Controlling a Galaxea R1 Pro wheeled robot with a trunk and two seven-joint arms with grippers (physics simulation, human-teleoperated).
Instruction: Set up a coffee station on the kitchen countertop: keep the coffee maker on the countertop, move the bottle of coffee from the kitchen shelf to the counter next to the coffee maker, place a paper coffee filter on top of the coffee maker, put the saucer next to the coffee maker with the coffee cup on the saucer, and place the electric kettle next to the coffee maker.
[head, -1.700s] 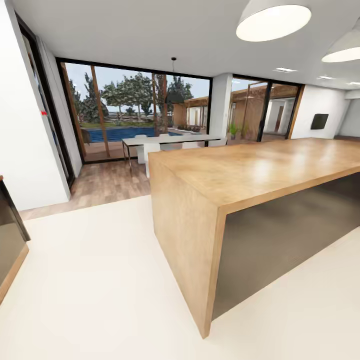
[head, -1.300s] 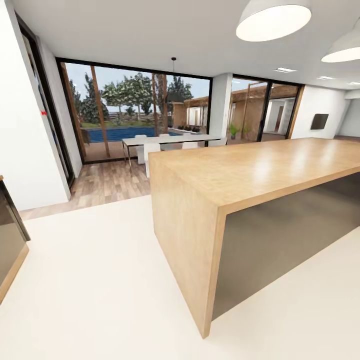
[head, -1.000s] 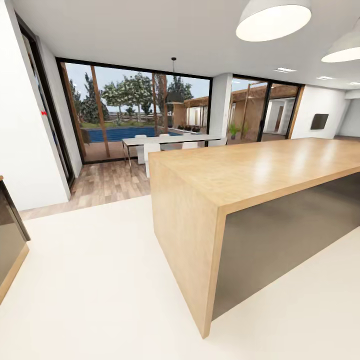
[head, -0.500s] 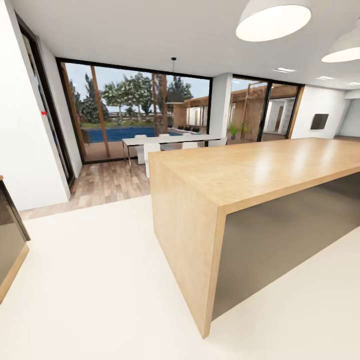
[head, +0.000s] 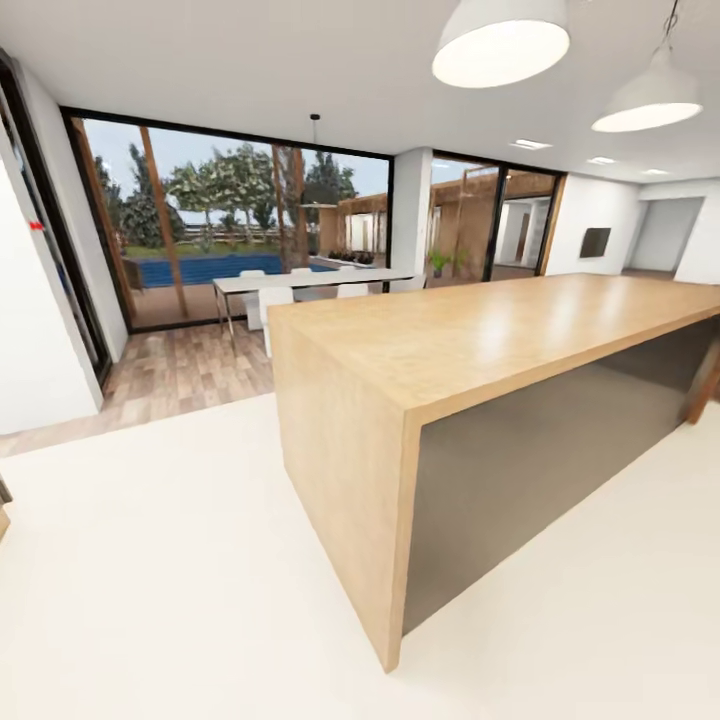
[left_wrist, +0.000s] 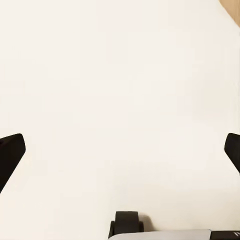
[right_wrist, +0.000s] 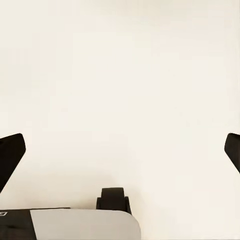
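My left gripper is open over pale cream floor, its black fingertips far apart with nothing between them. My right gripper is open in the same way above the same bare floor, with part of the robot's grey base below it. In the head view a big wooden island table stands ahead and to the right; it is not the countertop.
The island's near corner juts into the cream floor, with open floor to its left. Beyond are wood flooring, a white dining table with chairs and glass doors to a pool. Pendant lamps hang overhead.
The whole head view has slid left, so the camera has turned right. The dark cabinet at the left edge has almost left the picture, and more of the room's right side shows.
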